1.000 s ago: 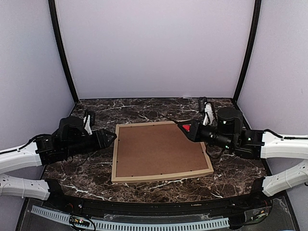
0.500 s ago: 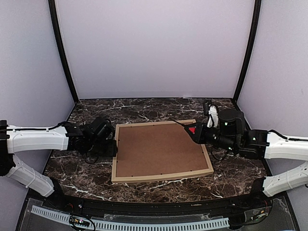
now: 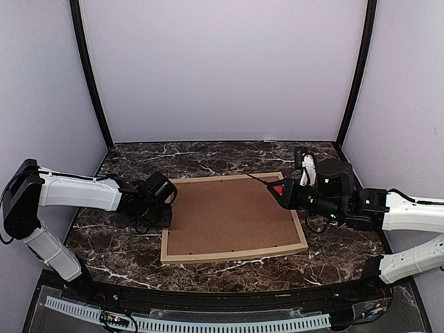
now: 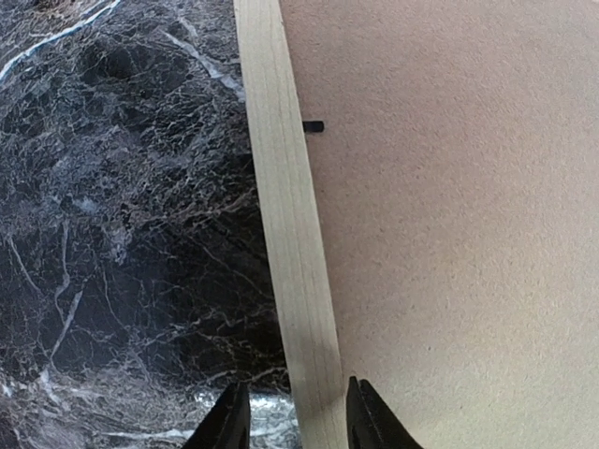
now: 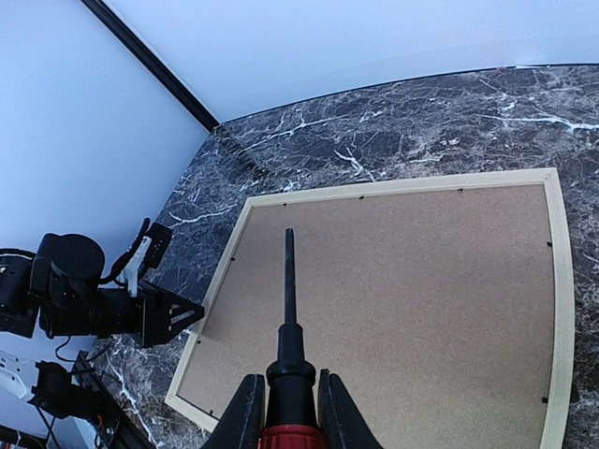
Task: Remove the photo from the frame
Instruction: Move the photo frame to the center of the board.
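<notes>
Thin light-wood picture frame [image 4: 293, 253] lies face down, mid dark marble tabletop [image 3: 132, 257], plain brown backing board [image 3: 232, 215] up. Photo hidden, can't see. L fingers [image 4: 227, 426] apart, one each side of frame's left rail, not squeezing. R fingers [image 5: 245, 412] clenched on red-handled screwdriver [image 5: 290, 374], tip over board.

Frame [image 3: 234, 255] lies flat mid-worktop [image 3: 208, 154], brown backing board [image 3: 229, 215] filling it; bare marble strips run behind, in front and along both sides. Left fingers [image 4: 230, 423] straddle the left rail, one over marble, one over board. Right fingers [image 5: 245, 412] clamp a screwdriver [image 5: 288, 281] jutting over the board's far right part. Booth walls [image 3: 222, 69] close three sides.
</notes>
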### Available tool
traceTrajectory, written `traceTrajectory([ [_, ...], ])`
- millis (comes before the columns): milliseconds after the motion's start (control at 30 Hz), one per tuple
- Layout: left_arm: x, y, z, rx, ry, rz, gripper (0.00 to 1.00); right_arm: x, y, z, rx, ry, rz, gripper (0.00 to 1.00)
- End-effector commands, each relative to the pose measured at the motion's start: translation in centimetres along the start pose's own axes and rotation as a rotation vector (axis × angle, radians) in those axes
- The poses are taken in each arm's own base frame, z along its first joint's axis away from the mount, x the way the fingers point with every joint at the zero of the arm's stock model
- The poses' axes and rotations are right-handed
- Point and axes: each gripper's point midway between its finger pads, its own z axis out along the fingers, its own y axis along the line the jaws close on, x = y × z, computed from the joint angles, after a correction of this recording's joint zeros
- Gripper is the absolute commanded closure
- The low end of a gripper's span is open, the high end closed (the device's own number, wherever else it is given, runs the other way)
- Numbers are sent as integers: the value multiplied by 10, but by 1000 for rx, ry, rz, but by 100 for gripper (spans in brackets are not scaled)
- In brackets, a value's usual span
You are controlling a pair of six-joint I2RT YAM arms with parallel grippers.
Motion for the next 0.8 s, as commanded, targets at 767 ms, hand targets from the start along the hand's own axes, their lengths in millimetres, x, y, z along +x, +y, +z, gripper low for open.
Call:
traceTrajectory([
  [767,39,-19,18,166,86,-76,72,3,-3,-1,-8,-14,24,100],
])
